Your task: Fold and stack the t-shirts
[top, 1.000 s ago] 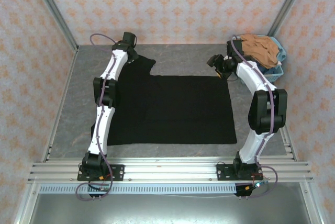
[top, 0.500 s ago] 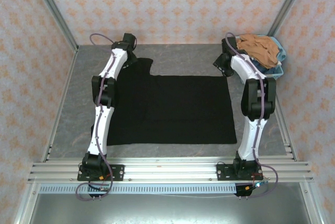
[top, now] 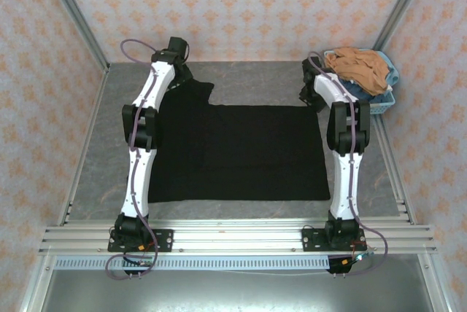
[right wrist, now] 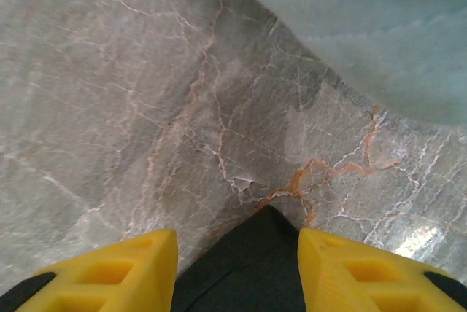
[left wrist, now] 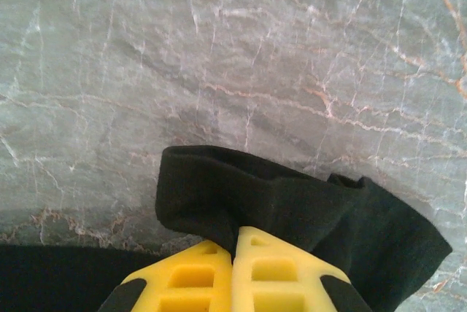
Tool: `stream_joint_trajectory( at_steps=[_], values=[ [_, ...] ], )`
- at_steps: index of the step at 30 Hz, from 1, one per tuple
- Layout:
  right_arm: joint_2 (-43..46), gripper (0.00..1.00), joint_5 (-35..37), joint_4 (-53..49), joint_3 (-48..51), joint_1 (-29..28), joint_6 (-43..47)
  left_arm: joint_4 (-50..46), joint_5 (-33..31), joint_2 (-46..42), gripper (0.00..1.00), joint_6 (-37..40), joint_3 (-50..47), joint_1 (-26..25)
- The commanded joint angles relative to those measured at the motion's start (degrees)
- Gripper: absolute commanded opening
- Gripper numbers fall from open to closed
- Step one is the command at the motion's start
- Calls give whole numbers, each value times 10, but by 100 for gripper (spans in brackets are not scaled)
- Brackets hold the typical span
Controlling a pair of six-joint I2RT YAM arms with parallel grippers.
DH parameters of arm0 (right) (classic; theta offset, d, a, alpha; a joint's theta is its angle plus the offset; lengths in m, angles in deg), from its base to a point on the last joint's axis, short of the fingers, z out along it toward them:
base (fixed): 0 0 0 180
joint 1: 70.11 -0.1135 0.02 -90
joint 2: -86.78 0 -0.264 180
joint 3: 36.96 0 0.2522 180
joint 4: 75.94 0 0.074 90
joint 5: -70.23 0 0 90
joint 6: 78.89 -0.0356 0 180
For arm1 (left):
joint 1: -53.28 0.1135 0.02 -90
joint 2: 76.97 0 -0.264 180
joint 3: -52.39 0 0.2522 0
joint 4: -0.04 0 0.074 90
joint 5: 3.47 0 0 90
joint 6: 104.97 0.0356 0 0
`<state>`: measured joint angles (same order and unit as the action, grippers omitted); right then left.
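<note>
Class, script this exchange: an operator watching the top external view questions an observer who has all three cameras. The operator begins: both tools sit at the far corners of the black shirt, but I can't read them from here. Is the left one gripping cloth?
Observer: Yes. The left tool is shut on a bunched fold of the black t-shirt.
Operator: And the right one?
Observer: The right tool is open, straddling the shirt's corner tip, which lies flat on the table.
Operator: Anything crowding it?
Observer: A blurred pale blue surface, probably the basket, fills the upper right of its wrist view.
</note>
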<state>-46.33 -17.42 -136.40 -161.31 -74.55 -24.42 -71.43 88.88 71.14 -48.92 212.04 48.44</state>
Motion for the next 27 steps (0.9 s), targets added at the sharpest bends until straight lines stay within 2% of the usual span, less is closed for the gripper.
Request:
stream_joint_trajectory(
  at_steps=[1, 6, 8, 17, 27],
  values=[
    [-16, 47, 27, -31, -17, 2, -15, -9, 9, -41, 0, 9, -16, 1],
    [-35, 42, 32, -34, -39, 2, -5, -8, 15, -58, 0, 11, -24, 1],
    [-42, 37, 28, -39, -50, 3, -2, -9, 16, -62, 0, 14, -28, 1],
    [-20, 1, 24, -44, -29, 2, -3, -17, 1, -94, 0, 30, -59, 4],
    [65, 0, 28, -11, 39, 1, 6, 12, -18, -196, 0, 58, -184, 3]
  ],
)
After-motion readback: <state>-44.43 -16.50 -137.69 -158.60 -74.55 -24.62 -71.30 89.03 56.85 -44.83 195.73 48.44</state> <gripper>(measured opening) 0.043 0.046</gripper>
